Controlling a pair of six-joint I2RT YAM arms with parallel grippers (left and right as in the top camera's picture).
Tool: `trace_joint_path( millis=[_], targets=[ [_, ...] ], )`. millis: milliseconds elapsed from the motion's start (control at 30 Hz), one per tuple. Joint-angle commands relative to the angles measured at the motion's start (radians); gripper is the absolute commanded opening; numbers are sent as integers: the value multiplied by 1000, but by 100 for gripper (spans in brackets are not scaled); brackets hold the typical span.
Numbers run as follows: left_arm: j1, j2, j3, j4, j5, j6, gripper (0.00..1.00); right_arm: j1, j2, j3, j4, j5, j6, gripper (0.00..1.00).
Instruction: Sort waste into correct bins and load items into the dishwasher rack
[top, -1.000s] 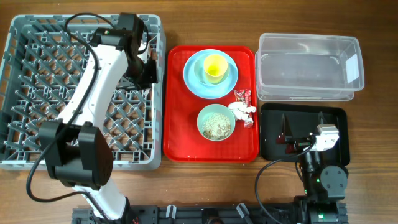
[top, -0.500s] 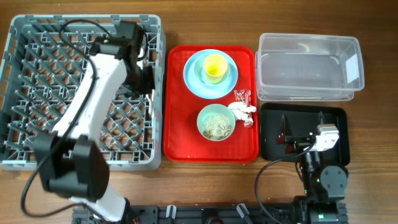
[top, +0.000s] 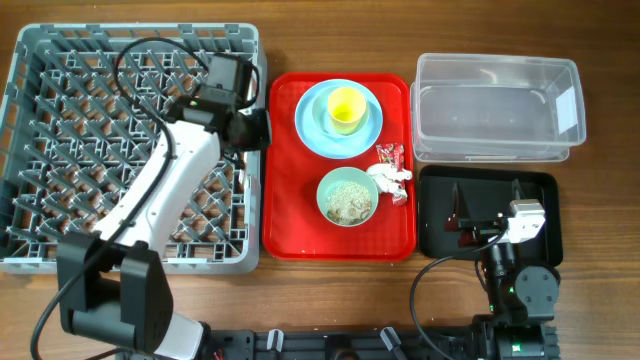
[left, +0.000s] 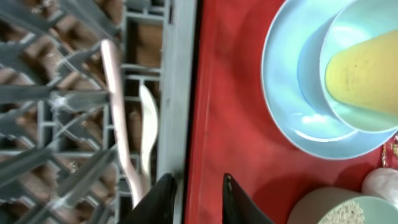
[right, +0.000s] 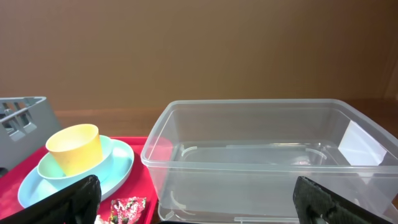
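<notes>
I am watching the left jaws hanging over the right wall of the dishwasher rack (top: 60, 60), where it is meeting the red tray (top: 290, 215). They are standing narrowly parted, gripping nothing. Just left of them, two white plastic utensils (left: 147, 127) are lying inside the rack. The yellow cup (top: 345, 108) is sitting in the light blue bowl (top: 324, 114) on the light blue plate (top: 308, 140), far on the tray. The pale green bowl (top: 347, 195) is sitting nearer, beside the napkin (top: 393, 180) and red wrapper (top: 388, 154). The right jaws are resting wide open and empty over the black tray (top: 540, 240), facing the clear tub (right: 249, 149).
</notes>
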Motion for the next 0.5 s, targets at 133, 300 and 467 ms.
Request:
trace_joint_path(
  millis=[133,300,467],
  targets=[
    [-5,5,-66,26,-25,-13,20,4,-6,-1,3,16,-6,100],
    [-4,-1,-65,68,-83,-13,20,4,-6,-1,3,16,-5,100],
    [-6,-3,-65,105,-92,-12,27,4,-6,-1,3,16,-6,100]
  ],
)
